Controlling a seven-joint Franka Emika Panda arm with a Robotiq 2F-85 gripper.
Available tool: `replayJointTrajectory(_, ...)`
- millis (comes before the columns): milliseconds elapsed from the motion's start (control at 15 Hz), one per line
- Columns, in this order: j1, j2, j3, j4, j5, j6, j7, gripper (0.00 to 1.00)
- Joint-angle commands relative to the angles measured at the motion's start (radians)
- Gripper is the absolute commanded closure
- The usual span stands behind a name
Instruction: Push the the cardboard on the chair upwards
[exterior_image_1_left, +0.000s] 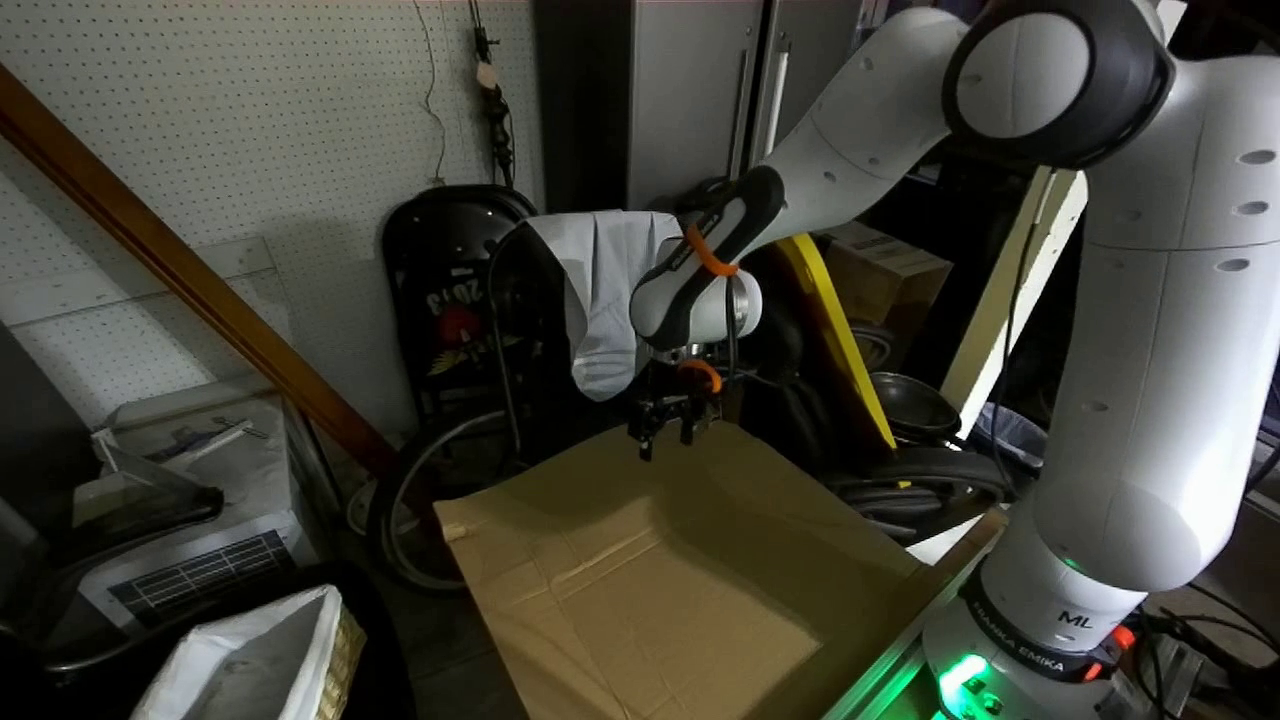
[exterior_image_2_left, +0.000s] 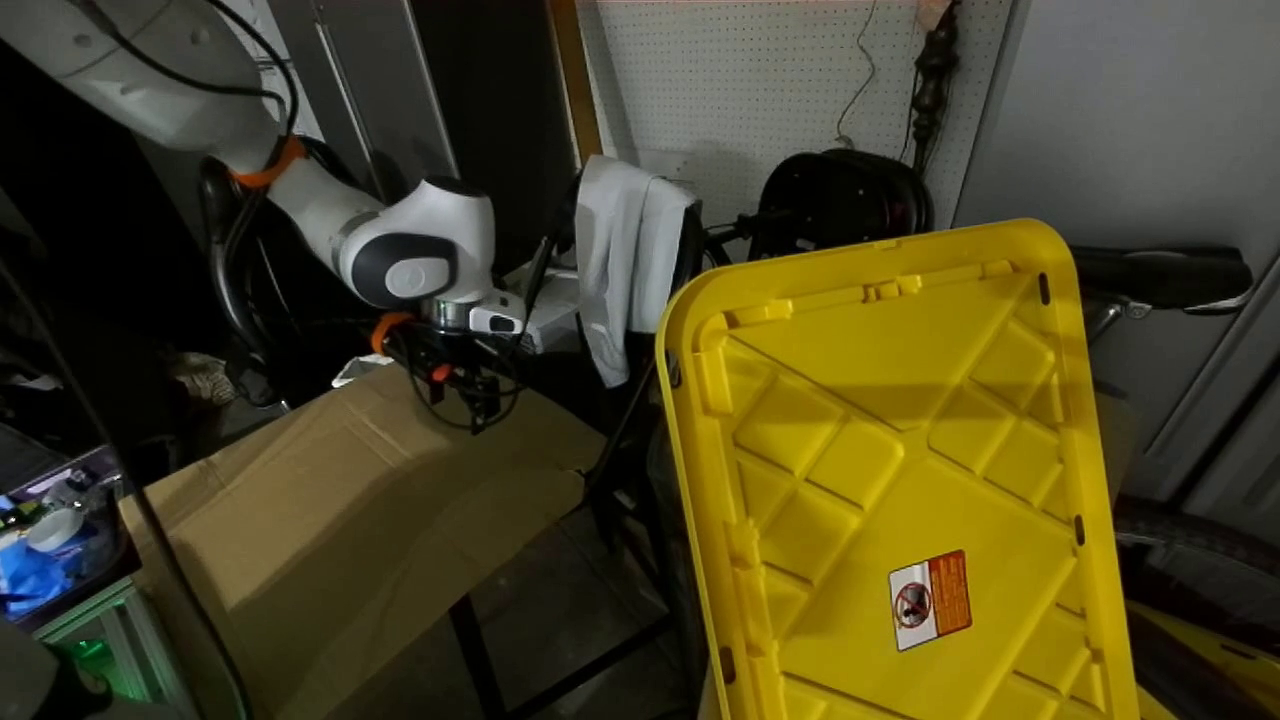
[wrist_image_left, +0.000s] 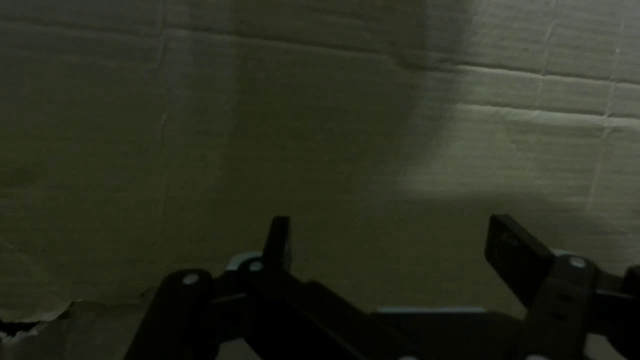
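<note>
The cardboard (exterior_image_1_left: 690, 570) is a large tan-brown creased sheet lying in front of the robot's base. It also shows in an exterior view (exterior_image_2_left: 360, 500), where black legs (exterior_image_2_left: 475, 650) stand beneath it. My gripper (exterior_image_1_left: 667, 445) points down over the cardboard's far part, seen also in an exterior view (exterior_image_2_left: 465, 405). In the wrist view the two black fingers (wrist_image_left: 390, 235) are wide apart, with nothing between them but the cardboard surface (wrist_image_left: 325, 125) beyond. I cannot tell whether the fingertips touch it. A torn edge shows at the wrist view's lower left. The chair's seat is hidden.
A white cloth (exterior_image_1_left: 605, 300) hangs over a black chair back behind the gripper. A yellow lid (exterior_image_2_left: 900, 450) stands upright beside the cardboard. A bicycle wheel (exterior_image_1_left: 400, 530) and a white-lined basket (exterior_image_1_left: 260, 650) are at one side. A grey cabinet (exterior_image_1_left: 690, 100) stands behind.
</note>
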Motion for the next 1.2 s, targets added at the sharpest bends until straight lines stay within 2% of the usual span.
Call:
replayJointTrajectory(0, 0.0, 0.126, 0.008, 0.099, 0.021, -0.001, 0.133, 0.0)
replayJointTrajectory(533, 0.06, 0.288, -0.032, 0.201, -0.04, 0.111, 0.346, 0.0)
replayJointTrajectory(1133, 0.234, 0.334, -0.189, 0.272, -0.278, 0.116, 0.58, 0.0)
